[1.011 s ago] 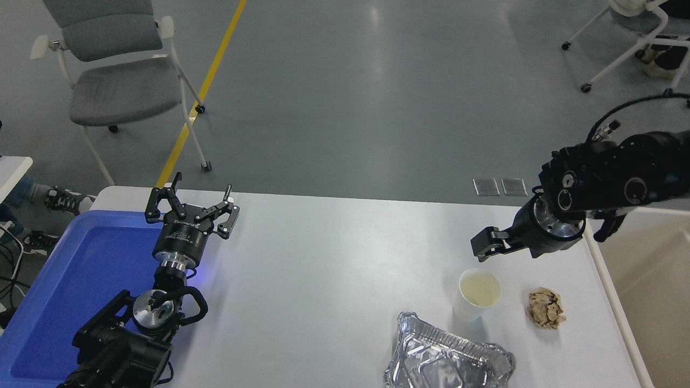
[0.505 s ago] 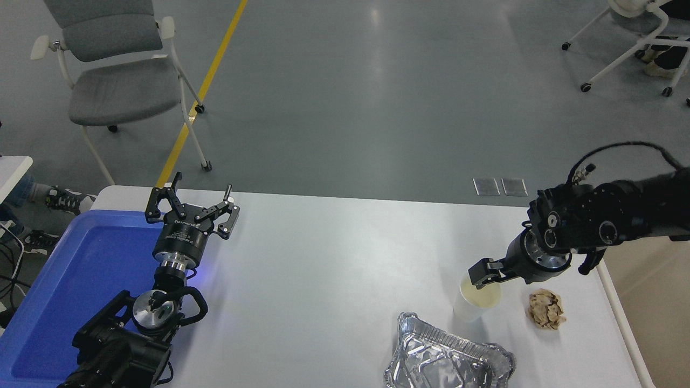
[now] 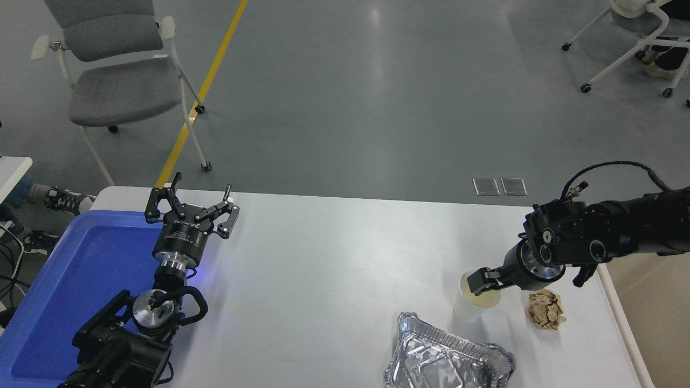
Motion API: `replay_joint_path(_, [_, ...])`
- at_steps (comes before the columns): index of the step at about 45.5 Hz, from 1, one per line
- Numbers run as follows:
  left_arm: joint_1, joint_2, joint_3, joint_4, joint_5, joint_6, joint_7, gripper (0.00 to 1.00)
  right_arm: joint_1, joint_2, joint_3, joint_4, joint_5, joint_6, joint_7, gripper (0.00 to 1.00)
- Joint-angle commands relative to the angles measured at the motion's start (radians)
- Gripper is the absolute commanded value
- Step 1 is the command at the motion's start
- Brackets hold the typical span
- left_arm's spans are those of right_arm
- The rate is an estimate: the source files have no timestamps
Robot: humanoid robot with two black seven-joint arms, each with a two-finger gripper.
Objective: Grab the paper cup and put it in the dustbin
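The paper cup was seen standing upright on the white table, near the front edge and toward the right edge, with its pale inside showing. The right gripper was reached in from the right edge of the tabletop and was placed over the cup's mouth, its tip overlapping the rim; how far its fingers were parted, and whether the cup was gripped, could not be told from this view. A crumpled brown paper ball was found just to the right of the cup, apart from it, and a crinkled silver foil tray was lying at the front edge, just in front of the cup. The dustbin was set beyond the table's right edge, only part of its beige wall being visible. The left gripper was parked at the left of the tabletop with its fingers spread wide and nothing held, beside a blue tray at the left edge.
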Motion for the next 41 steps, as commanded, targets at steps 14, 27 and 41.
replay_joint_path(14, [0.0, 0.0, 0.0, 0.0, 0.0, 0.0, 0.0, 0.99, -0.007, 0.001, -0.01, -0.018, -0.04, -0.004, 0.02, 0.0])
replay_joint_path(27, [0.0, 0.0, 0.002, 0.0, 0.0, 0.0, 0.0, 0.99, 0.048, -0.03, -0.01, -0.006, -0.024, 0.008, 0.02, 0.0])
replay_joint_path(41, [0.0, 0.0, 0.0, 0.0, 0.0, 0.0, 0.0, 0.99, 0.459, -0.191, -0.074, 0.256, 0.047, 0.126, 0.02, 0.0])
